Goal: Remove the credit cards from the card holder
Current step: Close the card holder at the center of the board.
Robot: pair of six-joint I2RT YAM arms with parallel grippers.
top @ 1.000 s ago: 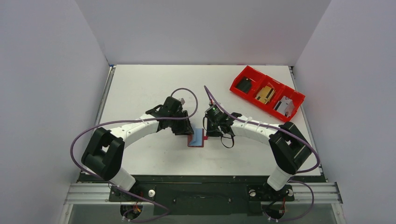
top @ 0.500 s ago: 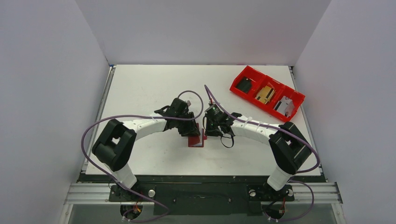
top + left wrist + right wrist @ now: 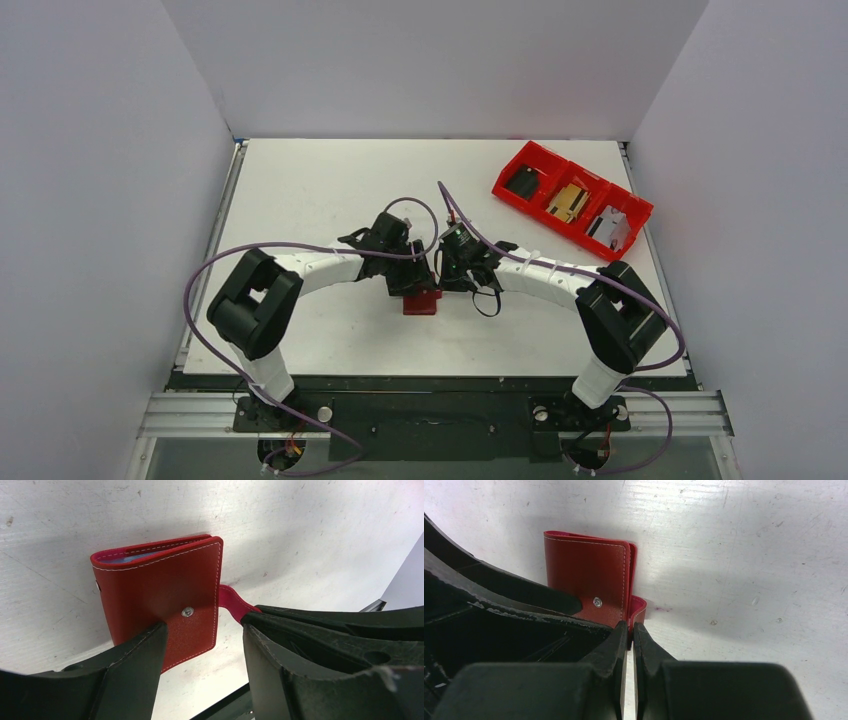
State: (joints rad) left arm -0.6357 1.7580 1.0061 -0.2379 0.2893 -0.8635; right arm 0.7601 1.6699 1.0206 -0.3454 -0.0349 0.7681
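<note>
The holder [image 3: 421,303] is lying folded shut on the table [image 3: 320,180], toward the near edge and between the two grippers. A second ago it was lying open like a book with a pale blue card facing up. Half a second ago its cover was standing partway over. Now the cover is lying flat with its stud [image 3: 187,611] on top.

Of the cards [image 3: 135,558], only a pale blue sliver is showing between the covers, along the holder's far edge in the left wrist view. They are still sitting inside.

The left gripper [image 3: 204,626] has come in over the holder while its jaws have been spreading. It is released and gripping nothing. One finger is touching the cover just beside the stud, and the other is meeting the tab [image 3: 231,600] that is sticking out from the holder's side.

The right gripper [image 3: 630,627] is staying clenched with its tips right at that tab. Whether it is pinching the tab or only resting against it, I cannot tell.

For the task, this is looking like a step backward. With the cover down the cards are no longer reachable, so the holder probably needs opening again, and holding open, before a card can be drawn out.
</note>
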